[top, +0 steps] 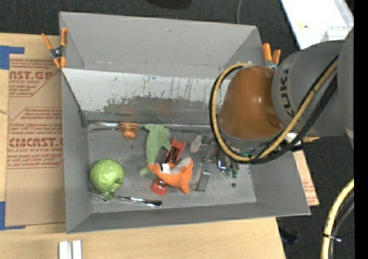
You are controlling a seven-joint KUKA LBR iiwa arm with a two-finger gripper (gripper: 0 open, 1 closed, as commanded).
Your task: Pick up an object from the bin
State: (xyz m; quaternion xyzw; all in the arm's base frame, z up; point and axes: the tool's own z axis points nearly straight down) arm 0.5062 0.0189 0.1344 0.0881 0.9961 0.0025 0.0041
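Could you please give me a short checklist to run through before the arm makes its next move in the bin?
1. Tool is inside the bin, on its right side: ok.
2. Something is held in the tool: cannot tell, the arm's orange cover hangs over it.
3. A thing lies close to the tool: ok, the grey piece is just to its left.
4. Middle things lie singly: not ok, the orange toy, red piece and green soft thing overlap.
5. Green ball lies free: not ok, it lies against the long metal utensil.
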